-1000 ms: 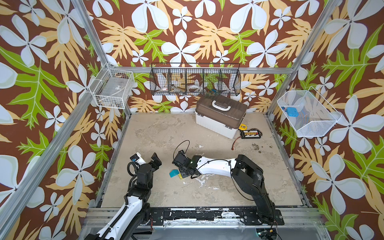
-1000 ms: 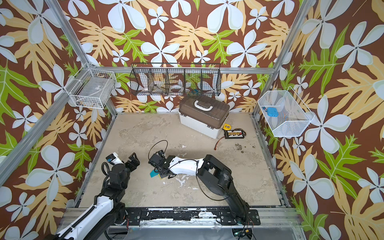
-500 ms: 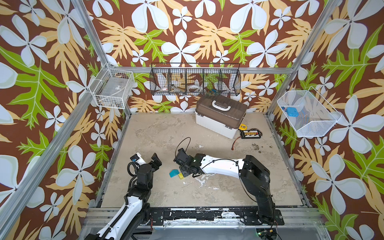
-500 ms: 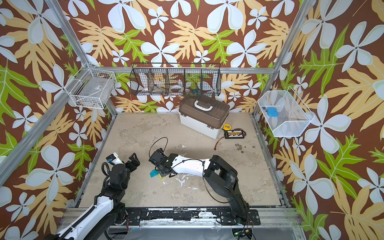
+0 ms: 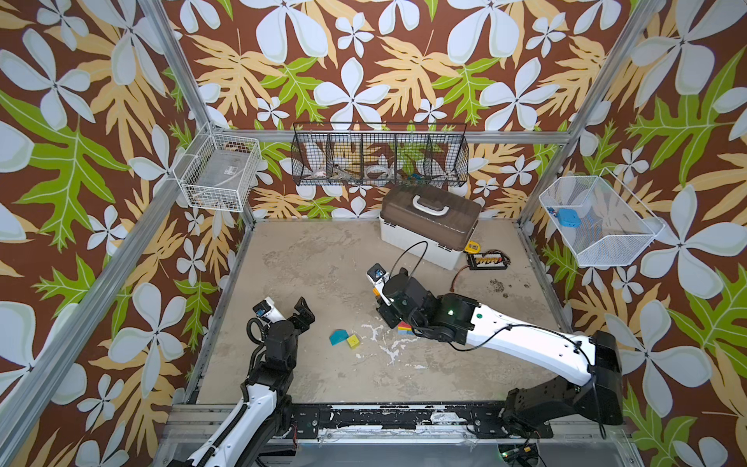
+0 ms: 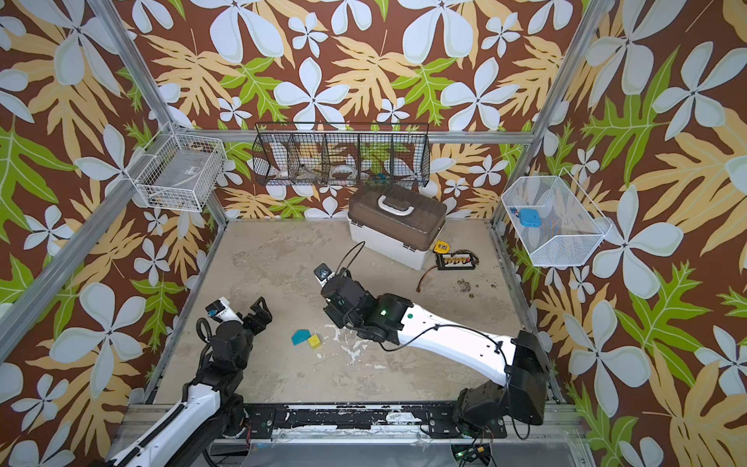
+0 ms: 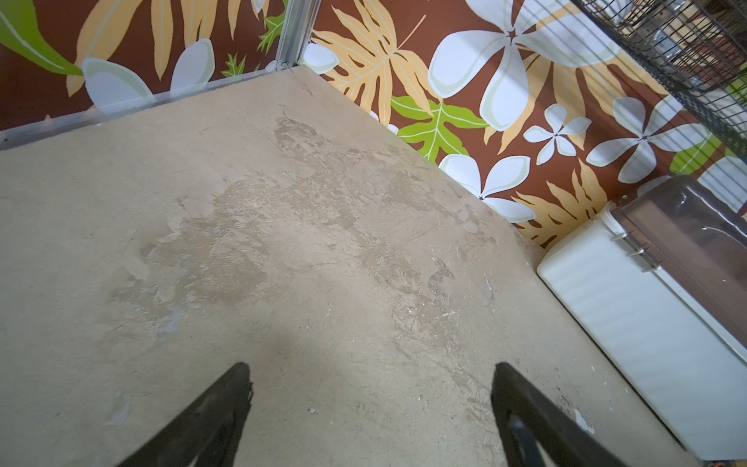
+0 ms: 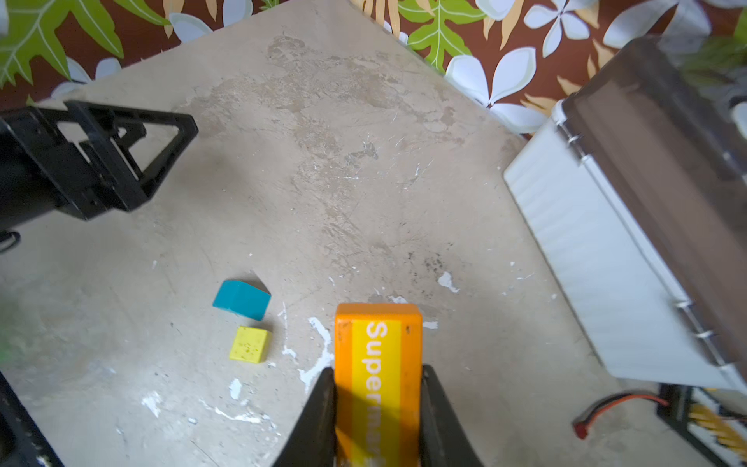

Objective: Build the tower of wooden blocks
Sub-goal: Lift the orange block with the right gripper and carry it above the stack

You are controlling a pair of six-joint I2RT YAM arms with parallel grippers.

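The right claw (image 8: 378,374) is pinching an orange-and-yellow lettered wood block (image 8: 378,343) between its jaws over the worktop (image 8: 323,161), while the teal roof-shaped block (image 8: 241,299) and the yellow cube (image 8: 249,344) are lying just beside each other on it between the two arms; the left claw (image 7: 372,368) is hanging spread wide above the worktop

worn beige bench (image 5: 323,258) | teal roof-shaped wood block (image 5: 337,336) just beside small yellow wood cube (image 5: 353,341), front centre | red-blue-yellow wood piece (image 5: 404,328) half hidden under white right arm (image 5: 525,343) | black left pincer (image 5: 304,314) apart from both | white case with brown lid (image 5: 428,226) at back
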